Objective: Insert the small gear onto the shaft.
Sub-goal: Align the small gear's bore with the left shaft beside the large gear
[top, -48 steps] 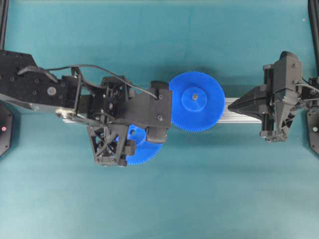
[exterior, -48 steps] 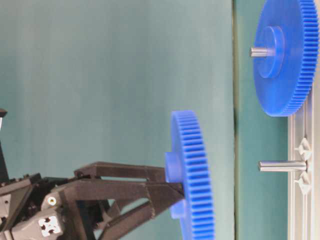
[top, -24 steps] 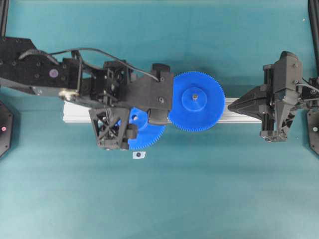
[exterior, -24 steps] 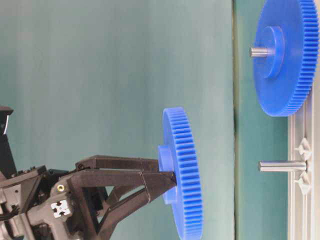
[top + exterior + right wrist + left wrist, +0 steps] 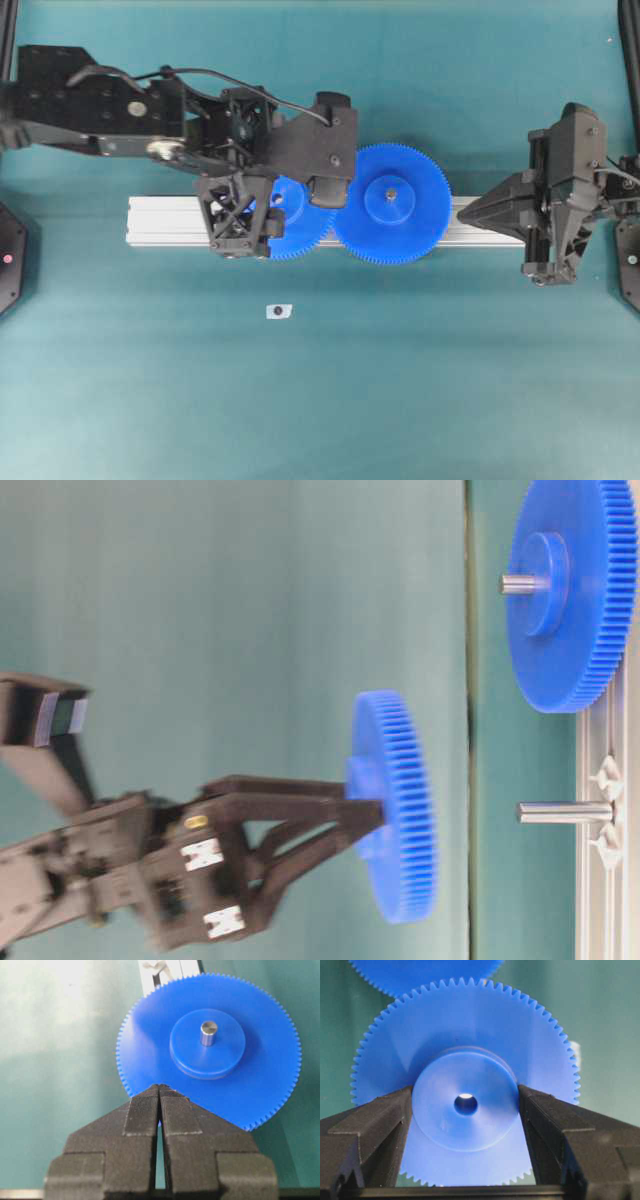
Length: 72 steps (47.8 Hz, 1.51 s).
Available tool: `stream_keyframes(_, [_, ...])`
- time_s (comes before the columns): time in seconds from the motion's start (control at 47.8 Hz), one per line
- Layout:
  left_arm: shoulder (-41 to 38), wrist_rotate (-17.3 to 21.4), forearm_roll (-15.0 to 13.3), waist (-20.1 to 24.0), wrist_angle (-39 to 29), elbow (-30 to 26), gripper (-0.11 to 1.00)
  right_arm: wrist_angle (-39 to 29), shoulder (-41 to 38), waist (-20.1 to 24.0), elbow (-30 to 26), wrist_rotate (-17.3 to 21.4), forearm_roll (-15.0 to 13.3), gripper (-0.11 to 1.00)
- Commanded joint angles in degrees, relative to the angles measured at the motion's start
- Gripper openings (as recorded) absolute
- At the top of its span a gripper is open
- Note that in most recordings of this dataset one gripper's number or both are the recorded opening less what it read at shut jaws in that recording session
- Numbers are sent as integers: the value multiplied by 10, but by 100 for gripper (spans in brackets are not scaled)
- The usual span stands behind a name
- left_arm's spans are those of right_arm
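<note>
On the teal desk the larger gear sits pinned on the rail, while the left gripper's fingers clamp the small gear's hub, held clear of the shaft; the right gripper's fingers are pressed together.

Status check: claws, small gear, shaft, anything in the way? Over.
Left claw clamped on hub of small blue plastic gear. Right claw shut, empty. Gear short of thin grey metal shaft, not seated. Larger blue gear close alongside; mind teeth.

Blue small gear, blue larger gear, silver rail, teal table, black hands.
</note>
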State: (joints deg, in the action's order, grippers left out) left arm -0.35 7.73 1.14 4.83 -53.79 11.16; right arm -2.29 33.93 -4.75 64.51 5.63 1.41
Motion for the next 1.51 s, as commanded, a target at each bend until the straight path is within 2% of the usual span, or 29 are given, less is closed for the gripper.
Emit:
stream_keyframes(0.0, [7,1,2,-2,16,0,70,4,3,-1,-4,2,0,4])
stream_keyframes(0.251, [10,-5,2,-2,43,24,70,4,3,-1,-4,3,0,4])
stream_keyframes(0.816, [-13,-5,2,-2,46,28,70,4,2,-6,-4,3,0,4])
stream_keyframes(1.486, [-35,-2,2,0,73,63,70,6,3,-18,-2,3,0,4])
